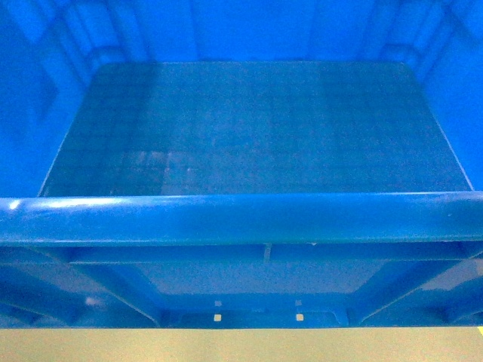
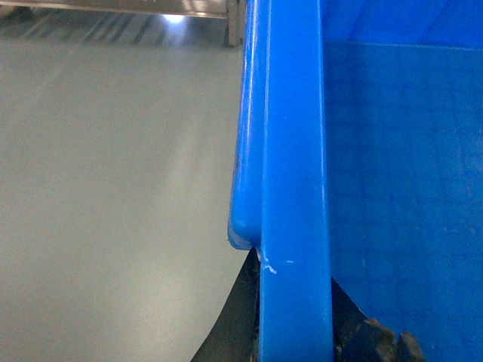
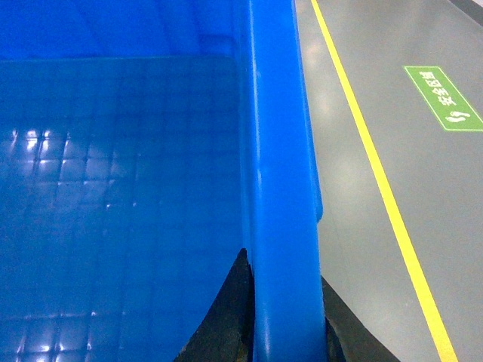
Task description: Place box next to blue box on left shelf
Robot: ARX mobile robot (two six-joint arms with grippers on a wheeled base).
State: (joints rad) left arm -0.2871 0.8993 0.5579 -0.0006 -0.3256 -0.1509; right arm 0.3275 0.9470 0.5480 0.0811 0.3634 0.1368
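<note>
The box [image 1: 249, 128], a big bright-blue crate with a gridded floor, fills the head view; its near rolled rim [image 1: 241, 217] crosses the frame and the ribbed front wall shows below. In the left wrist view my left gripper [image 2: 294, 332] is shut on the box's left rim [image 2: 290, 151], one black finger [image 2: 234, 324] outside and one inside. In the right wrist view my right gripper [image 3: 287, 324] is shut on the right rim [image 3: 275, 151], with a black finger [image 3: 223, 317] inside the box and the other outside. The left shelf and the blue box beside it are out of view.
Grey floor [image 2: 113, 188] lies left of the box, with a metal frame edge [image 2: 189, 11] at the far end. On the right, a yellow floor line [image 3: 377, 173] and a green floor sign [image 3: 441, 98] run past the box.
</note>
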